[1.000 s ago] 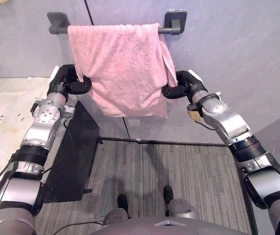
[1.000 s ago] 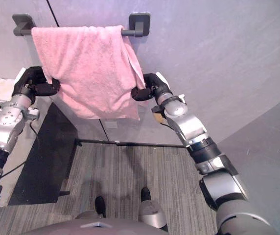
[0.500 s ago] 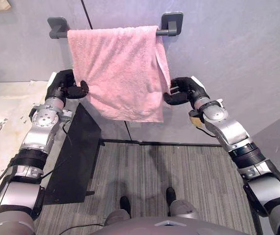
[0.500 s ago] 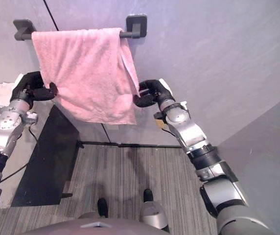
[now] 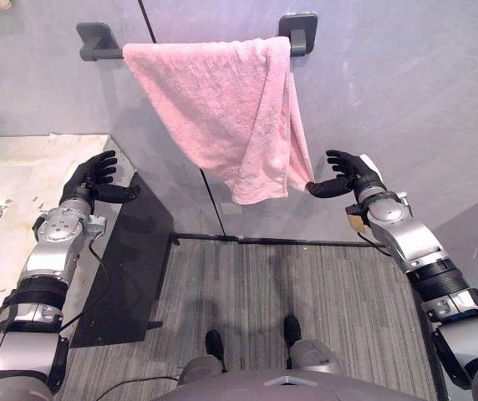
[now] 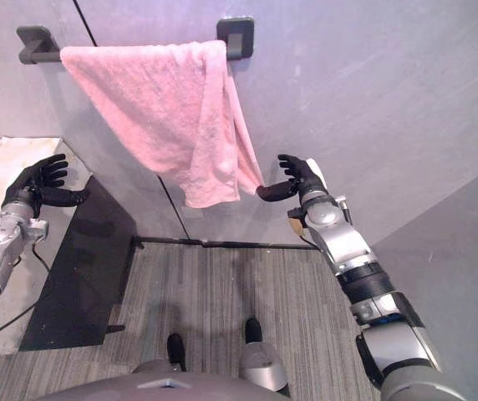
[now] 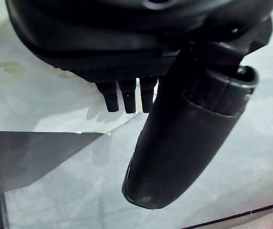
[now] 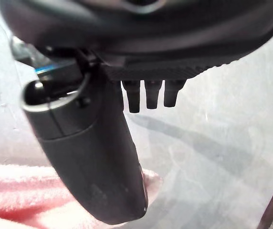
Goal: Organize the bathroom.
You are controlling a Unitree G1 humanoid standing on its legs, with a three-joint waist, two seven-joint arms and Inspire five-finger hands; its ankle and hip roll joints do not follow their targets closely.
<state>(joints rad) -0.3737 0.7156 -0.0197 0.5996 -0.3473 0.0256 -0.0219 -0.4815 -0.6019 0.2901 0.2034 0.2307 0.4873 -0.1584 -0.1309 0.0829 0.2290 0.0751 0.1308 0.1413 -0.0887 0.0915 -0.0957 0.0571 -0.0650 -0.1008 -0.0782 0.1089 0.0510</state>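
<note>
The fingers of the right hand [image 5: 349, 174] are spread and straight, holding nothing; the thumb tip is just beside the lower right corner of the one pink terry towel [image 5: 237, 117], and from the head views it is hard to tell if it touches the cloth. In the right wrist view the thumb lies in front of the pink cloth [image 8: 41, 200], and part of the towel is hidden behind it. The left hand [image 5: 94, 178] is also released, fingers spread, well apart from the towel and low on the left side.

The towel hangs over the single dark horizontal towel bar [image 5: 105, 52] on the grey wall [image 5: 389, 83]. It is bunched toward the right end, so its lower edge runs slanted. There are two dark square wall brackets: the left one [image 5: 94, 33] and the right one [image 5: 297, 27]. The middle of the bar is covered by the cloth.

Below, the black front of the sink cabinet stands near the left arm, on a grey striped carpet floor [image 5: 306, 292].
</note>
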